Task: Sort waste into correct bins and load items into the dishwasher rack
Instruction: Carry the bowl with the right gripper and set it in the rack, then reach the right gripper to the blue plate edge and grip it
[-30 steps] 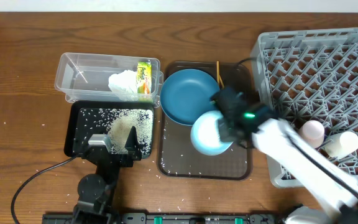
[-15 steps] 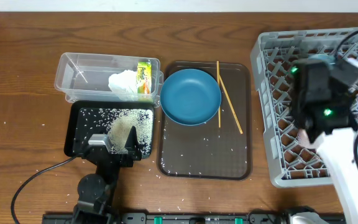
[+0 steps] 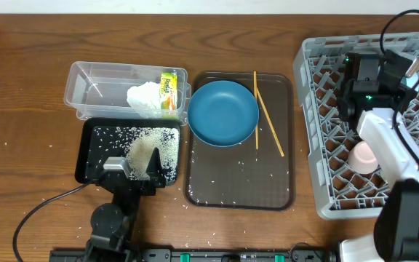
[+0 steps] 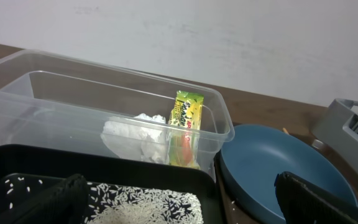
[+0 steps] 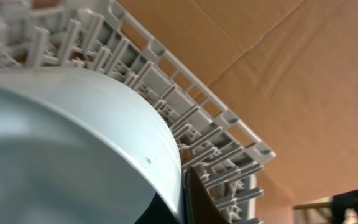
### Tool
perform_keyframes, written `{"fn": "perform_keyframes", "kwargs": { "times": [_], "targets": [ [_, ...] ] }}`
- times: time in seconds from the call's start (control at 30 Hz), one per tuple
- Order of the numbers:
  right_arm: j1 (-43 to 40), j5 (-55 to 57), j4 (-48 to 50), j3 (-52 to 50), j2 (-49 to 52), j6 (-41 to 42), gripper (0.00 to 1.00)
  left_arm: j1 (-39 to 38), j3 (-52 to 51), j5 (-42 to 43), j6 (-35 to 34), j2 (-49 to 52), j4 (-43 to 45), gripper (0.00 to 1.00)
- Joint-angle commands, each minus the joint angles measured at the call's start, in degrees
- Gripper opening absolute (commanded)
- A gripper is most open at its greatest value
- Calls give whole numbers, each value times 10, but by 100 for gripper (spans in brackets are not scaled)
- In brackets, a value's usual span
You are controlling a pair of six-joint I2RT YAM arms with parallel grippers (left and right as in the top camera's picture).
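Note:
My right gripper (image 3: 369, 70) is over the far part of the grey dishwasher rack (image 3: 326, 175). In the right wrist view it (image 5: 182, 196) is shut on the rim of the white bowl (image 5: 73, 143), with the rack's wall (image 5: 191, 106) just behind. A pink-inside cup (image 3: 362, 156) lies in the rack. The blue plate (image 3: 222, 113) and the chopsticks (image 3: 268, 120) are on the brown tray (image 3: 238, 185). My left gripper (image 3: 133, 167) is open over the black tray (image 3: 89, 149), which holds rice (image 4: 135, 205). The tissue (image 4: 135, 134) and wrapper (image 4: 185, 127) are in the clear tub (image 3: 93, 87).
Loose rice grains are scattered on the brown tray and on the wooden table (image 3: 20, 145) near the front left. A black cable (image 3: 42, 204) runs across the table to the left gripper. The green-inside cup is not in view.
My right arm has carried the white bowl from over the brown tray to the far part of the rack. The chopsticks came into view. The left arm has not moved.

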Motion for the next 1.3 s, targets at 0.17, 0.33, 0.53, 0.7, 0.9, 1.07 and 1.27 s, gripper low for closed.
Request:
{"fn": "perform_keyframes", "kwargs": {
  "times": [0.17,0.33,0.53,0.7,0.9,1.07,1.27],
  "targets": [
    [-8,56,37,4,77,-111,1,-1,-17,-1,3,-5,-11,98],
    [9,54,30,4,88,-111,1,-1,-17,0,3,-5,-11,98],
    [52,42,-12,4,86,-111,54,-1,-17,-1,3,-5,-11,98],
    [77,-22,-73,5,83,-110,93,-1,-17,0,3,-5,-11,98],
    [97,-202,-115,20,29,-109,94,-1,-17,-1,3,-5,-11,98],
    [109,-446,-154,62,-47,-90,84,-1,-17,-1,3,-5,-11,98],
    [154,-778,-174,77,-92,-19,75,-1,-17,0,3,-5,-11,98]
  ]
}}
